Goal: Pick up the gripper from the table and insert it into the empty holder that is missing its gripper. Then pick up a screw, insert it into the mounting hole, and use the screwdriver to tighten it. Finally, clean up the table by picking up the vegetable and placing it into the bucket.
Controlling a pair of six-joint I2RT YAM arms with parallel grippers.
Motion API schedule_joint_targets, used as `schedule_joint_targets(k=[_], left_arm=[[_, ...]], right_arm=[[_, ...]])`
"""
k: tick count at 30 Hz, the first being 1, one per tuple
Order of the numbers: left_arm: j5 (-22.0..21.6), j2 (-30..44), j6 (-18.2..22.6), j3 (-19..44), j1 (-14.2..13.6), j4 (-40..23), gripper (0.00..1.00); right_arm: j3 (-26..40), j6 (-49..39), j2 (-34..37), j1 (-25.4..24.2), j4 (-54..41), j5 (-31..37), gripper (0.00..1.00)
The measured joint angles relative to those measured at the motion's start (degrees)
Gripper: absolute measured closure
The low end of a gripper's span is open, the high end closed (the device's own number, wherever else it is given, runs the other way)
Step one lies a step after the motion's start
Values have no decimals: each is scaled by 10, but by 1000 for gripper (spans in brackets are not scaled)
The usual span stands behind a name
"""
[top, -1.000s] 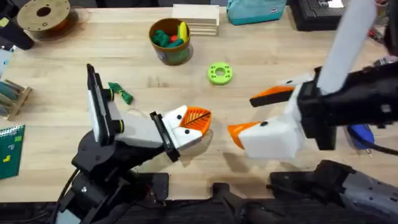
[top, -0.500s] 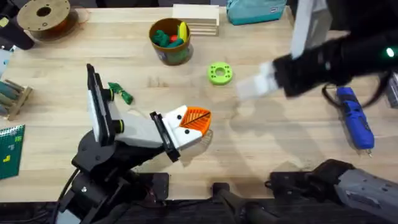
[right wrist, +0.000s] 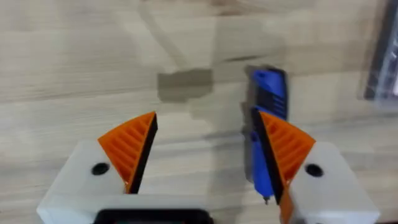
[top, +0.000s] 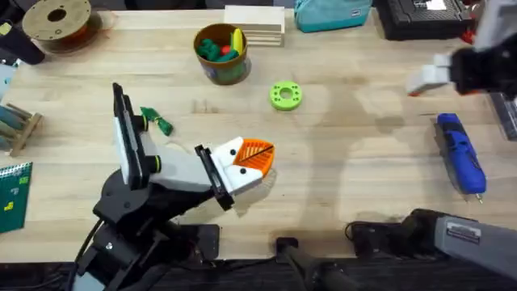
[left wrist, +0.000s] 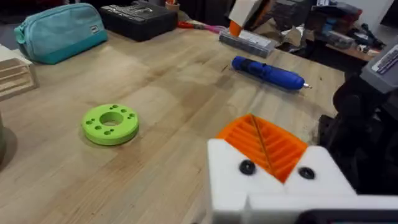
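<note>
My left gripper (top: 257, 155) rests low near the table's front middle, shut, its two orange wedges (left wrist: 264, 144) pressed together in their white holder blocks (left wrist: 273, 186). My right gripper (top: 426, 78) hangs blurred at the far right, just beyond the blue screwdriver (top: 461, 152). In the right wrist view its orange pads (right wrist: 130, 146) stand open above the table (right wrist: 93, 56), with the screwdriver (right wrist: 266, 140) lying beneath the right-hand one. The dark green vegetable (top: 157, 120) lies just behind the left arm. The olive bucket (top: 220, 53) stands at the back. A loose gripper and a screw are out of view.
A green ring disc (top: 284, 95) lies at mid-table. Wooden blocks (top: 255, 24), a teal pouch (top: 329, 14) and a black box (top: 420, 16) line the back edge. A filament spool (top: 55, 19) sits back left, with a wooden rack (top: 16, 125) at the left edge.
The right arm swung from the table's front middle up and away to the far right, uncovering the screwdriver. The left arm has not moved.
</note>
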Motion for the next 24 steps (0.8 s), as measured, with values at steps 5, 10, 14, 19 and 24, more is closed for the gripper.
schedule_joint_targets(k=[5, 10, 14, 19, 24], left_arm=[[0, 0, 0, 0, 0, 0, 994], [0, 0, 0, 0, 0, 0, 994], [0, 0, 0, 0, 0, 0, 994], [0, 0, 0, 0, 0, 0, 994], [0, 0, 0, 0, 0, 0, 994]], right_arm=[[0, -60, 14, -110, -5, 5, 37], [0, -143, 16, -202, -8, 5, 13], [0, -211, 63, -290, -9, -16, 12], [0, -254, 125, -316, -10, -37, 12], [0, -292, 189, -313, -3, -49, 12]])
